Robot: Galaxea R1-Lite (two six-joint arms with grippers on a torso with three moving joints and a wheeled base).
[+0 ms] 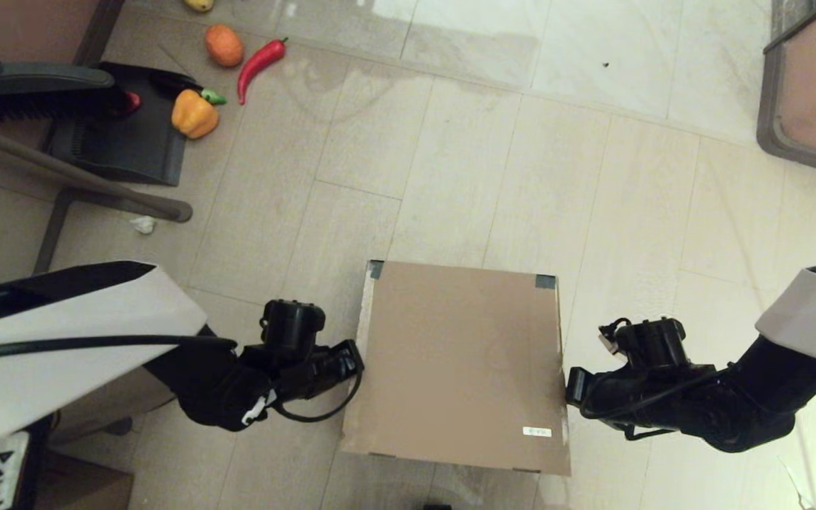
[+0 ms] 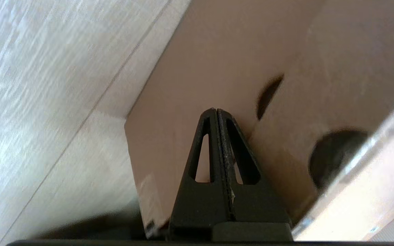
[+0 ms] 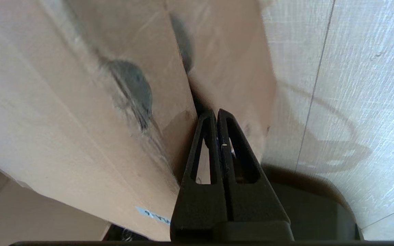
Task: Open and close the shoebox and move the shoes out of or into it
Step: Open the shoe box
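The shoebox [image 1: 461, 365] is held above the tiled floor [image 1: 521, 177] in the lower centre of the head view, its flap lid down, with 2 dark tape patches at the far corners and a small white label [image 1: 537, 431] near the lower right corner. The shoes are not visible.

My left gripper [image 1: 353, 359] is at the box's left side, its fingers pressed together with the box's thin cardboard between them. In the left wrist view the gripper's [image 2: 216, 111] tip lies against the cardboard side wall [image 2: 197, 89], beside a dark slot [image 2: 268, 95].

My right gripper [image 1: 569, 386] is at the box's right side, fingers also pressed together on its thin cardboard. In the right wrist view its tip [image 3: 216, 111] points into the seam on the shoebox's [image 3: 63, 112] side.

At the upper left of the head view lie an orange bell pepper [image 1: 195, 113], a red chili [image 1: 259, 65] and a dustpan [image 1: 128, 134].
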